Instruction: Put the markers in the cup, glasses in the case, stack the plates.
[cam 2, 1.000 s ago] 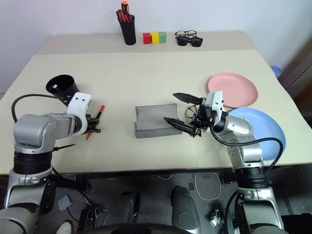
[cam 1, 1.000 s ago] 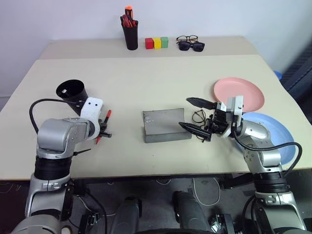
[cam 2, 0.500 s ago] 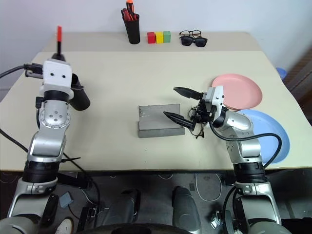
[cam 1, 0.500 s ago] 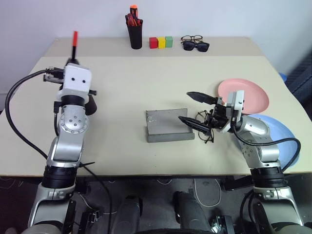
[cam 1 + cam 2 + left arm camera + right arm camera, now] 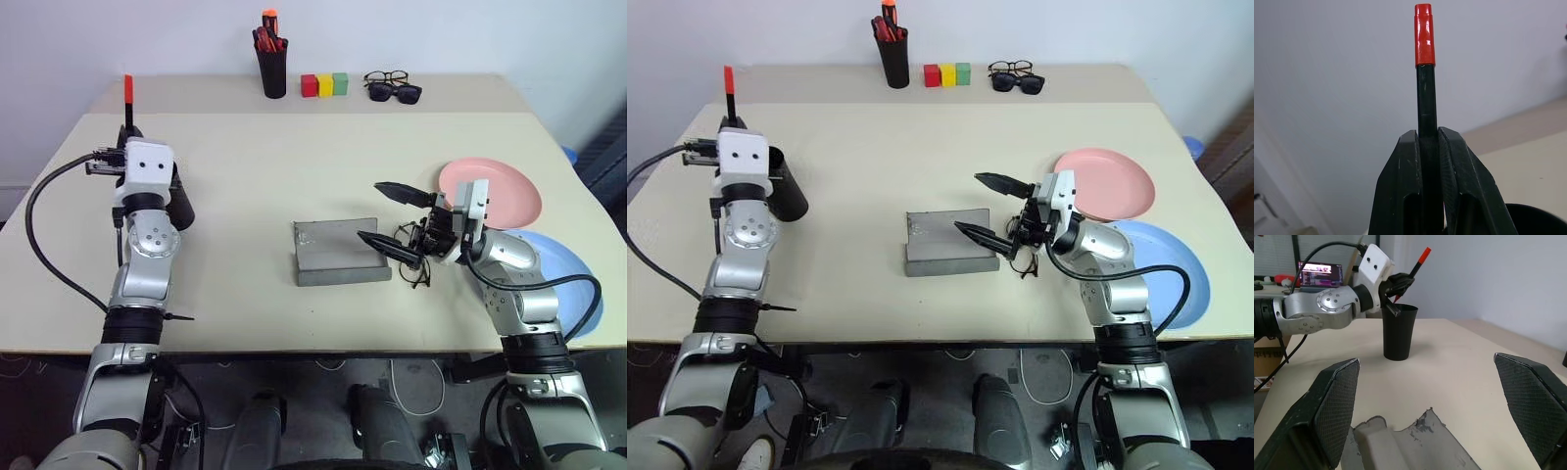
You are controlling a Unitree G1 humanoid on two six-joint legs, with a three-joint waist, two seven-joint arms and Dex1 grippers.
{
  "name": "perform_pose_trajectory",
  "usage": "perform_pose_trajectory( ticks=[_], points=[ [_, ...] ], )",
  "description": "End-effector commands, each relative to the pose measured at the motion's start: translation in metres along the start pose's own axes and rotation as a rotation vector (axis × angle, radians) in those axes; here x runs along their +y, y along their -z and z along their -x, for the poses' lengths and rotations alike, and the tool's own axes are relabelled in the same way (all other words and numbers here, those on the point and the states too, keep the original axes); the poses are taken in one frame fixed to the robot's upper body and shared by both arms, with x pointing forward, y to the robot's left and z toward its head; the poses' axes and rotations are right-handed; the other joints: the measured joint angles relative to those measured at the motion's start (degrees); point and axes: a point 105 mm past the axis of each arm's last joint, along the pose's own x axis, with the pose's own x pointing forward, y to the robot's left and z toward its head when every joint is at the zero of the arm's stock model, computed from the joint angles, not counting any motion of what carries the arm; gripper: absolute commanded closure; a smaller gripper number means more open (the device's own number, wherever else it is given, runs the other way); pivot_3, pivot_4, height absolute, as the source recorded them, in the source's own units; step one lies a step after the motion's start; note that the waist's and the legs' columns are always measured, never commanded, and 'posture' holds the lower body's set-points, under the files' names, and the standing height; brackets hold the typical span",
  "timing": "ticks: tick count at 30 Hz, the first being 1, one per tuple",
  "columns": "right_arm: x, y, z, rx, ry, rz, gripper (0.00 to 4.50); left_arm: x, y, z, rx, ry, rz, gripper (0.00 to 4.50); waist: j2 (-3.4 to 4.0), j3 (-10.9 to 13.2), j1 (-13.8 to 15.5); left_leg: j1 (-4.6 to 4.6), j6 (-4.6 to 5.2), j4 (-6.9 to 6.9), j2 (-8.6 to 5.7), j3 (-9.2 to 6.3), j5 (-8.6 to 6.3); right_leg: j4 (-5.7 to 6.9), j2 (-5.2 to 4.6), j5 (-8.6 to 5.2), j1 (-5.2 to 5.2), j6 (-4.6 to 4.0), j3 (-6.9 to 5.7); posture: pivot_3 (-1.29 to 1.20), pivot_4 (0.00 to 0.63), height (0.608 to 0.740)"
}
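Note:
My left gripper (image 5: pixel 1428 133) is shut on the black marker with the red cap (image 5: pixel 127 88), holding it upright above the black cup (image 5: pixel 1399 332). The cup stands near the table's left side, partly hidden behind my left wrist (image 5: pixel 181 204). My right gripper (image 5: pixel 370 211) is open, pointing left over the open grey case (image 5: pixel 331 253). The thin wire-frame glasses (image 5: pixel 416 269) lie on the table just under it, right of the case. A pink plate (image 5: pixel 505 191) and a blue plate (image 5: pixel 573 284) lie side by side at the right, the blue one nearer.
At the table's far edge stand a black pen pot with red-orange pens (image 5: pixel 272 70), three coloured blocks (image 5: pixel 320 84), and dark sunglasses with thicker-rimmed spectacles (image 5: pixel 392 88). A seam (image 5: pixel 294 115) crosses the table ahead of them.
My left arm has lifted the red-capped marker off the table and turned it upright by the cup. The right arm has stayed still, open over the glasses.

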Motion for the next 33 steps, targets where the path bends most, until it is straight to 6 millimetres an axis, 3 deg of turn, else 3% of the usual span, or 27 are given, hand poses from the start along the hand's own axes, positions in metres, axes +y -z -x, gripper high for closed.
perform_pose_trajectory(
  ticks=[1,8,21,26,30,33],
  points=[
    [-0.002,-0.013,0.003,-0.018,0.012,0.053,0.0,0.0,-0.018,-0.005,-0.057,-0.024,0.073,4.47,0.0,0.0,-0.01,0.0,0.0,0.0,0.0,0.0,0.0,0.0,0.0,0.0,0.0,0.0,0.0,0.0,0.15,0.74],
    [-0.001,-0.014,0.006,-0.01,0.022,0.057,0.0,-0.001,-0.016,0.0,-0.005,-0.021,0.256,4.47,0.0,0.0,-0.1,0.0,0.0,0.0,0.0,0.0,0.0,0.0,0.0,0.0,0.0,0.0,0.0,0.0,0.15,0.74],
    [-0.005,-0.015,0.006,-0.009,0.026,0.058,0.0,0.007,-0.003,0.025,0.04,0.013,0.25,4.47,0.0,0.0,-0.06,0.01,0.0,0.0,0.0,0.0,0.0,0.0,0.0,0.0,0.01,0.0,0.0,0.0,0.15,0.74],
    [-0.007,-0.015,0.007,-0.006,0.028,0.06,0.0,0.008,-0.015,0.032,0.007,0.055,0.335,2.31,0.0,0.0,-0.03,0.01,0.0,0.01,0.0,0.0,0.0,0.01,0.0,0.0,0.01,-0.01,0.0,0.0,0.15,0.74],
    [-0.009,-0.015,0.009,-0.002,0.039,0.066,0.0,-0.004,-0.036,0.039,-0.023,0.165,0.465,2.31,0.0,0.0,0.02,0.0,0.0,0.01,0.0,0.0,0.0,-0.01,0.0,-0.01,0.03,-0.01,0.0,0.0,0.15,0.74],
    [-0.009,-0.014,0.018,0.022,0.068,0.057,0.0,-0.028,-0.057,0.047,0.058,0.362,0.57,2.31,0.0,0.0,0.03,0.0,0.0,0.02,0.0,0.0,0.0,0.0,0.0,-0.01,0.03,-0.02,0.0,0.0,0.15,0.74]
  ],
)
